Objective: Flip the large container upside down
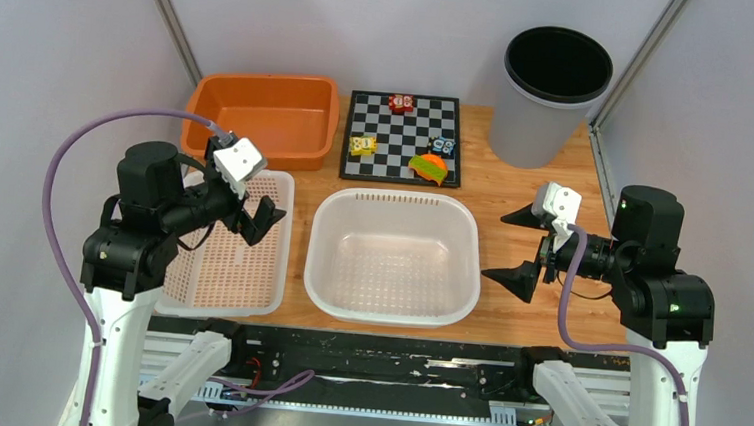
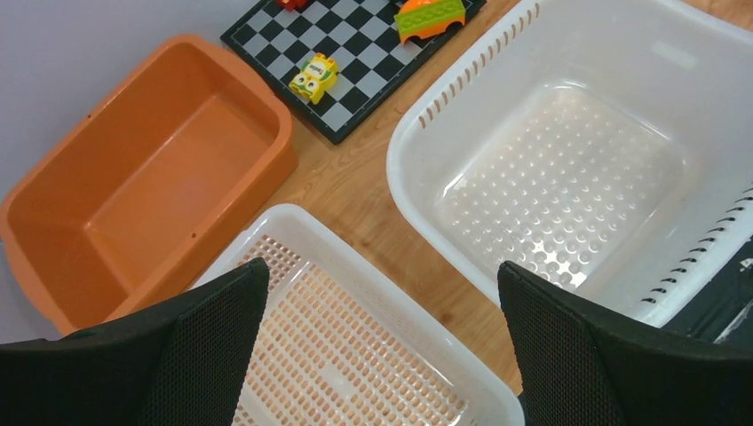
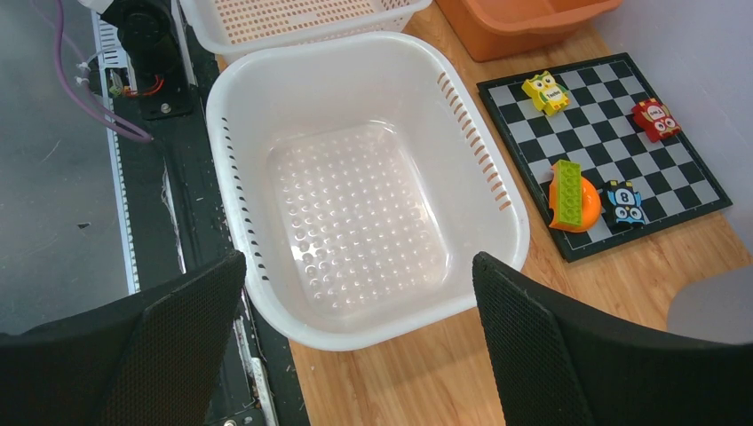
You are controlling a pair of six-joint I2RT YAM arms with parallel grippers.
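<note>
Overhead and wrist views of the rig I am driving. One large white container [image 1: 392,264] sits mouth up between my two pincers, to the right of the left pincer [image 2: 382,275] and to the left of the right pincer [image 1: 496,246]. Both pincers are spread wide and grip nothing.

Count:
- One shallow white tray [image 1: 239,264] lies under the left pincer.
- One orange tub [image 1: 265,115] stands beyond the left pincer.
- One chessboard [image 1: 409,125] lies beyond the container and carries four toys: red [image 1: 401,102], yellow [image 1: 363,146], blue [image 1: 445,147] and orange-green [image 1: 428,167].
- One grey bin [image 1: 535,124] stands beyond the right pincer.

Edges and room:
- The container's near rim lies at the near edge of the bench [image 1: 515,193].
- Its left rim runs just beside the tray, with only a thin strip of wood between them.
- Its far rim stops a little short of the chessboard.
- On its right side a wider strip of bare bench lies beneath the right pincer.
- The left pincer appears to hang over the tray's far right corner, though one finger is hidden in the overhead view.
</note>
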